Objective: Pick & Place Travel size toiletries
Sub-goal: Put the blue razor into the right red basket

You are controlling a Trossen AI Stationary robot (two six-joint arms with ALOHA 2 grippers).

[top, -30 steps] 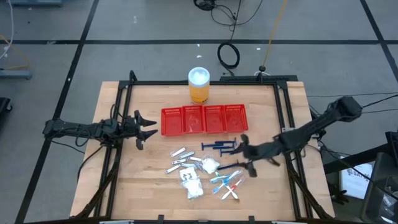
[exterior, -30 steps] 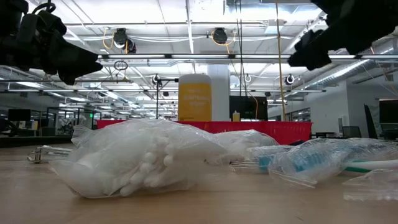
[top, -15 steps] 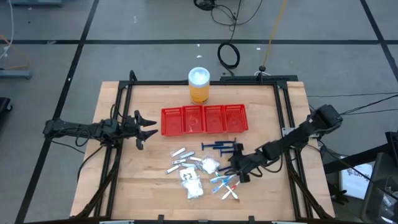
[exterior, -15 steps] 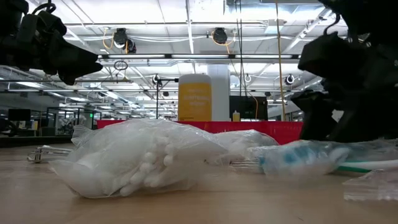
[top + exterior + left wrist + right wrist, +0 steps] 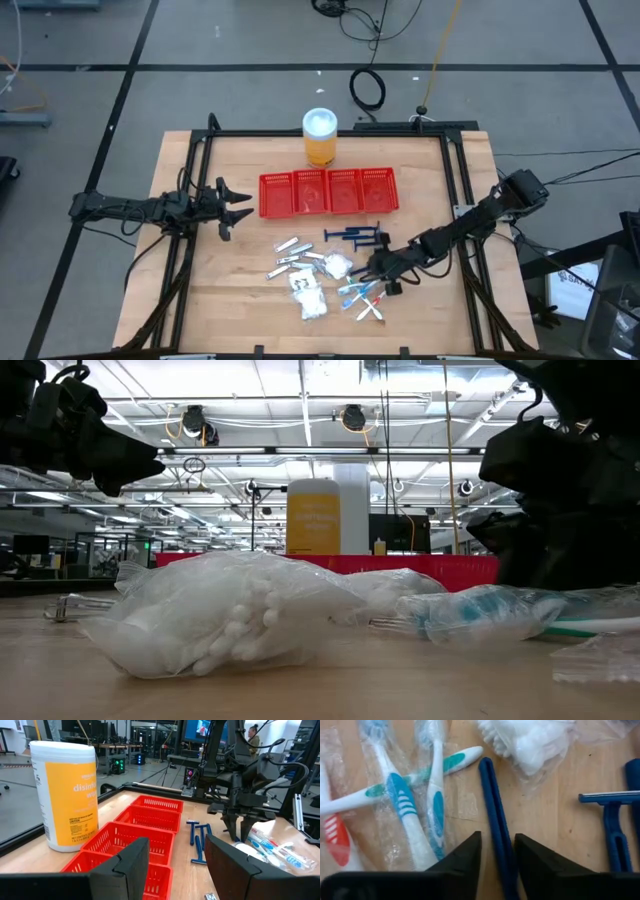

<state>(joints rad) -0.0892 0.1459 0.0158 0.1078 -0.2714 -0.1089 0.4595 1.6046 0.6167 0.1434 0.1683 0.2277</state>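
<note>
The right gripper point(image 5: 497, 857) sits low near the tabletop's front right, fingers narrowly straddling a dark blue razor point(image 5: 496, 820) handle. Wrapped toothbrushes point(image 5: 417, 805) lie just beside; a skewed pinch could snag them. The left gripper point(image 5: 232, 203) waits half-spread at the left edge.

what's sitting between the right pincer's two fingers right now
A dark blue razor's handle runs between the right pincer's fingers, seen in the right wrist view.

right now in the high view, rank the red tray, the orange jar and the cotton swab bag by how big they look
1. red four-compartment tray, by far the largest
2. orange jar with white lid
3. cotton swab bag

The jar and the bag look close in size, and the jar stands taller but farther from the camera, so their order is unsure.
</note>
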